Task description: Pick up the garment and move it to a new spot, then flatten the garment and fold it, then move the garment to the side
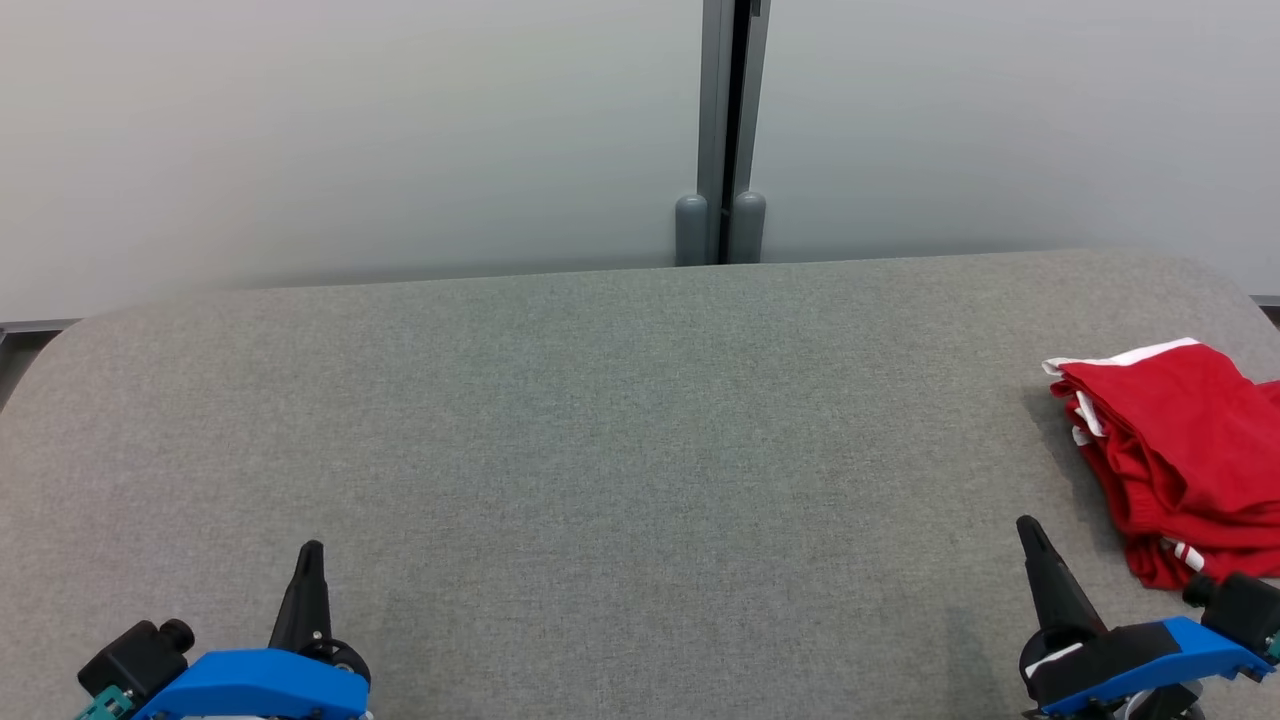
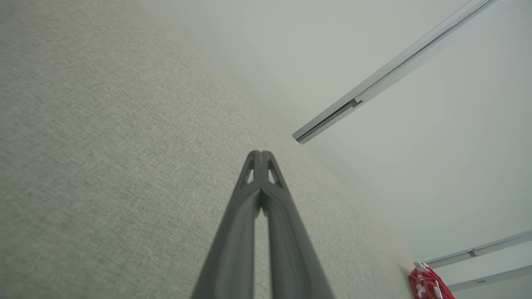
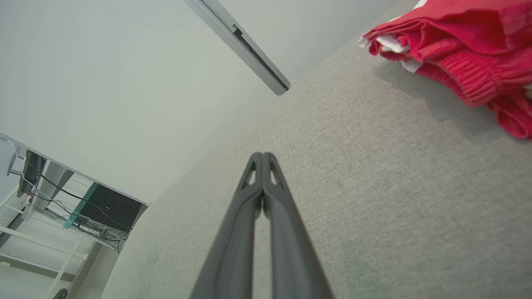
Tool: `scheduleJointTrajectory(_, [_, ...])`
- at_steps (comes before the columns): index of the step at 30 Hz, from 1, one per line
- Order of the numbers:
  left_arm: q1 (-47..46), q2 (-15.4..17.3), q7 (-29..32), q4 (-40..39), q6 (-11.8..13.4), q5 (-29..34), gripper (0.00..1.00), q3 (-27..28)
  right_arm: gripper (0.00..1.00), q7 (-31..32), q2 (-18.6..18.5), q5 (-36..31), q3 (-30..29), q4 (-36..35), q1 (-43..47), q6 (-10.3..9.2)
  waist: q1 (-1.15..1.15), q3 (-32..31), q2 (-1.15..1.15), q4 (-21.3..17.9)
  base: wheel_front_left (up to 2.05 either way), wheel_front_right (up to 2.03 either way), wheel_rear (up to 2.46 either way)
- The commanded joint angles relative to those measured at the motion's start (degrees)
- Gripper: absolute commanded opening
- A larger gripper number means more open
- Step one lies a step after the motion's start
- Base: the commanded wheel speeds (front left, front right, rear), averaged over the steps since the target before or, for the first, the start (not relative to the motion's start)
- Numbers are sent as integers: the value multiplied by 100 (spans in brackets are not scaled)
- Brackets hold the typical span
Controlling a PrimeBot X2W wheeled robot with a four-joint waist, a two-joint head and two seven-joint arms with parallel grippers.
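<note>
Red cloth with white trim, the garment (image 1: 1180, 440), is lying in loose layers at the far right edge of the grey table (image 1: 620, 420), just beside your right gripper (image 1: 1030, 535) and well apart from your left gripper (image 1: 310, 555), both sitting pinched together and holding nothing. You are looking, I judge, at the closing set-aside step, so any next move is only the shut grippers going to rest, clear of the cloth. A grey post (image 1: 732, 130) is standing behind the far edge, blocking nothing.
</note>
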Motion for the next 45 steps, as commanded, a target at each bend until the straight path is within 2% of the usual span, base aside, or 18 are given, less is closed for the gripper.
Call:
scheduleJointTrajectory(1, [-189, 4, 40, -89, -45, -147, 0, 89, 0, 18, -20, 193, -26, -45, -170, 2, 0, 1, 0, 2, 0, 0, 0])
scheduleJointTrajectory(23, [-324, -214, 439, -158, -206, -1298, 0, 515, 0, 135, -24, 1701, -100, 30, -308, 3, 0, 10, 0, 29, 0, 0, 0])
scheduleJointTrajectory(45, [-434, -387, 751, -205, -335, -2200, 0, 839, 0, 221, -27, 2872, -155, 89, -405, 4, 0, 19, 0, 54, 0, 0, 0])
